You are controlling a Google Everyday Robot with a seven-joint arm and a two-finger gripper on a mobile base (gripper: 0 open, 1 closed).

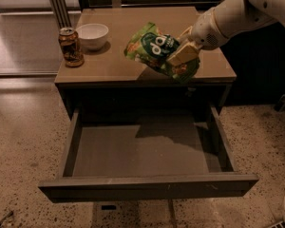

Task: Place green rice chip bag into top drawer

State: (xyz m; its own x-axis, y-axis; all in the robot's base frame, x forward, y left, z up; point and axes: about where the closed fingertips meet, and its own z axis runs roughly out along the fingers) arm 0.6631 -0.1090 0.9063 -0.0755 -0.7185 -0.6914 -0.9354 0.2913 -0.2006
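Observation:
The green rice chip bag [156, 49] is light green with a dark round logo and hangs tilted in the air above the table's front edge. My gripper [183, 55] comes in from the upper right and is shut on the bag's right end, its tan fingers [179, 56] pressed on it. The top drawer [147, 151] stands pulled fully open below the tabletop, its flat grey-brown bottom bare, with the bag's shadow on it. The bag is just behind the drawer's back end, higher than the tabletop.
A brown soda can [70, 46] and a white bowl [92, 34] stand at the table's left side. The wooden tabletop [109, 65] spans the drawer's width. A speckled floor surrounds the table, and a dark cabinet stands at the right.

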